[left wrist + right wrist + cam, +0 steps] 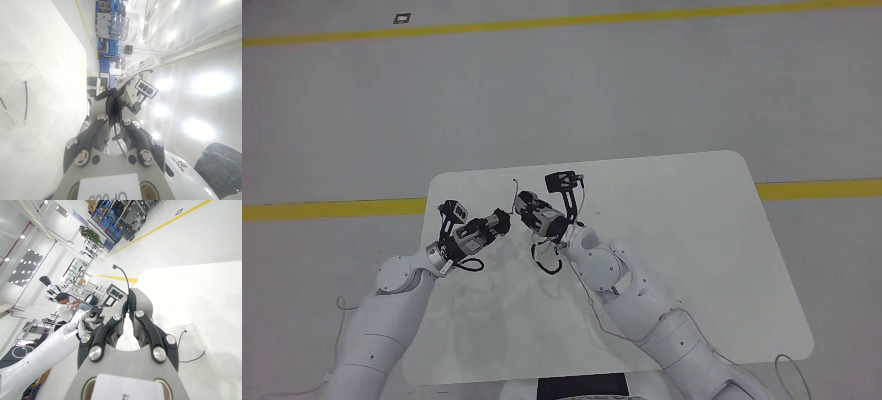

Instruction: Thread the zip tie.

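Note:
Both arms meet above the back left part of the white table (682, 230). My right gripper (129, 295) is shut on a black zip tie (124, 275), whose head end curves out past the fingertips. My left gripper (113, 96) is shut too, with a black strip (119, 144) running between its fingers back toward the palm. From above, the left gripper (503, 221) and right gripper (526, 208) sit tip to tip, and the zip tie (514, 186) pokes out beyond them. In the left wrist view the tie's head (150, 71) arcs over the right gripper.
A clear tray (37, 75) lies on the table close under the grippers and holds spare black zip ties (25, 100). In the right wrist view the same tray (196, 332) shows thin black ties (180, 336). The table's right half has free room.

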Action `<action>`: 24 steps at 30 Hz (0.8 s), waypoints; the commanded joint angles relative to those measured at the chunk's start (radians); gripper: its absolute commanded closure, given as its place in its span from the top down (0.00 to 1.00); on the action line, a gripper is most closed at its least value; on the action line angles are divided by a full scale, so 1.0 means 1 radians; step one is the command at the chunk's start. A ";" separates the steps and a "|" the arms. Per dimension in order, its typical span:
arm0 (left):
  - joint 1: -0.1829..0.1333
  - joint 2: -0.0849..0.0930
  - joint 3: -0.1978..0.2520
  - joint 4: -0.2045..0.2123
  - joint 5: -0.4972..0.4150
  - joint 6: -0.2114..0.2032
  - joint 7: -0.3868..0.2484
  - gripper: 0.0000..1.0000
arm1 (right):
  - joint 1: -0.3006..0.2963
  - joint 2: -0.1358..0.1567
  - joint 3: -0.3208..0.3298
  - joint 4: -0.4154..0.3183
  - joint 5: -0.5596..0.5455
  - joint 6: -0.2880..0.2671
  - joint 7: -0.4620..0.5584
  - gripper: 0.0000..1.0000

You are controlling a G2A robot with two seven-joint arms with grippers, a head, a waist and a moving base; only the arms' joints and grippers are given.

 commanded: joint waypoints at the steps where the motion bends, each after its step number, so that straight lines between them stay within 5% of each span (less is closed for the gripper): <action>1: 0.000 0.000 0.000 0.000 0.000 0.000 0.000 0.00 | 0.001 0.001 -0.002 0.000 -0.003 0.001 0.002 0.00; 24: 0.000 0.000 0.000 0.000 0.000 0.000 0.000 0.00 | 0.000 0.010 -0.003 -0.003 0.001 0.018 -0.004 0.00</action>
